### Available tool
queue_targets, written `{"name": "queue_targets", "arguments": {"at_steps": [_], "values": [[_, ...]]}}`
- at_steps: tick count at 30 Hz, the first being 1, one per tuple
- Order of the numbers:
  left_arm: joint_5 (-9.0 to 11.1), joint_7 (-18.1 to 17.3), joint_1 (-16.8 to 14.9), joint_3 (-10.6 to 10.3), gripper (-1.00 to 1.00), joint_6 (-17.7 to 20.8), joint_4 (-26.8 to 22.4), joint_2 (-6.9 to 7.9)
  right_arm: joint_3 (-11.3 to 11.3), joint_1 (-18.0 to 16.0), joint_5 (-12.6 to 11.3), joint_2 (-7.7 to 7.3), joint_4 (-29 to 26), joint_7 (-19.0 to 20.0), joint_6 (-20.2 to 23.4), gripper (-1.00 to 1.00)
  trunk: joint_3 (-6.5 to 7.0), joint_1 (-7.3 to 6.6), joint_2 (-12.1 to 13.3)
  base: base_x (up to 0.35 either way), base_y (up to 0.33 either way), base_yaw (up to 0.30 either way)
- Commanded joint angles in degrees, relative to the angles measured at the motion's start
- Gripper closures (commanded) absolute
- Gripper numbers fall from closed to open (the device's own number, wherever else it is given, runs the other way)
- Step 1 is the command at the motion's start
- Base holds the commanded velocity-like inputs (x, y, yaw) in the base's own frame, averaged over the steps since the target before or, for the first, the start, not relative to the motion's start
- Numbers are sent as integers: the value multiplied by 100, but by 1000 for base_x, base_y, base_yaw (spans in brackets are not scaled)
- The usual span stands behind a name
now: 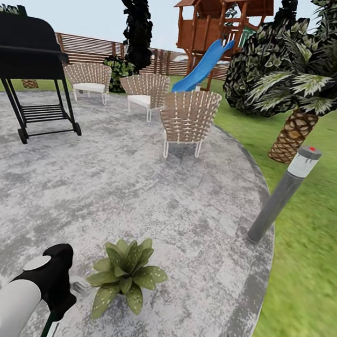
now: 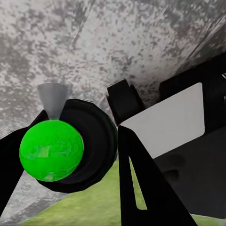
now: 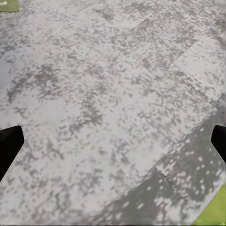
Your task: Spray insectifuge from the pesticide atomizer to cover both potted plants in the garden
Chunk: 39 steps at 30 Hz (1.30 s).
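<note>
At the far left a black grill stands on the round stone patio. Lower down, the left pincer is pinching the pesticide atomizer, whose thin green and white stem hangs just below the hand; the left wrist view shows its bright green ball top wedged between the dark fingers. Just beside it sits one potted plant on the stone. Behind stand wicker chairs. The right pincer is spread wide, fingertips apart over bare paving. A grey bollard light leans at the patio's edge, lawn beyond.
</note>
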Motion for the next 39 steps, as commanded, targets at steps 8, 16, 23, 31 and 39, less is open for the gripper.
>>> {"name": "queue_targets", "arguments": {"at_steps": [8,16,23,31,39], "values": [[-49,-24,-3,3,100,76,-11,-1,-26,-3,32,0,4,4,-17,-100,-5,-3,-2,-257,162,-1],[-18,-23,-3,24,100,87,-33,-8,-26,-3,33,-1,4,4,-17,-100,-5,-3,-2,-42,324,-223],[-9,-23,-3,31,100,86,-78,-16,-26,-3,32,-1,4,4,-17,-100,-5,-3,-2,44,333,-298],[-8,-23,-3,29,100,81,-85,-24,-26,-3,32,-1,4,4,-17,-100,-5,-3,-2,22,56,-299],[-15,-31,-16,19,100,79,-89,-12,-26,-3,33,-1,4,4,-17,-100,-5,-3,-2,0,10,-299]]}}
